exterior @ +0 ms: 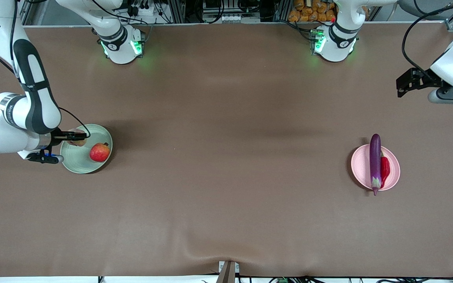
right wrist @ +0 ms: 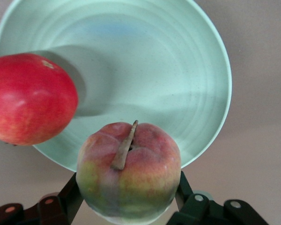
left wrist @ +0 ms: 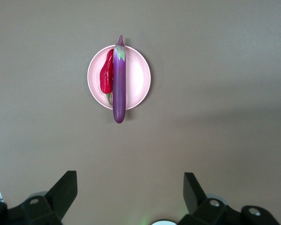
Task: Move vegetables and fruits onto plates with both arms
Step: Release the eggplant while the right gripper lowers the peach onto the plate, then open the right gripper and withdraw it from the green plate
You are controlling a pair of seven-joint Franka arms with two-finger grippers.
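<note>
Front cam: high, looks down over the table, bases at 12 o'clock. Left wrist cam: high up, looks straight down on the pink plate, shared with front. Right wrist cam: close on the green plate, also shared.

Pink plate: lay on brown table, well ahead of the left gripper. Purple eggplant: spanned the plate, overhanging both rims. Red chili pepper: touched the eggplant. Gripper fingers: spread wide, empty.
</note>
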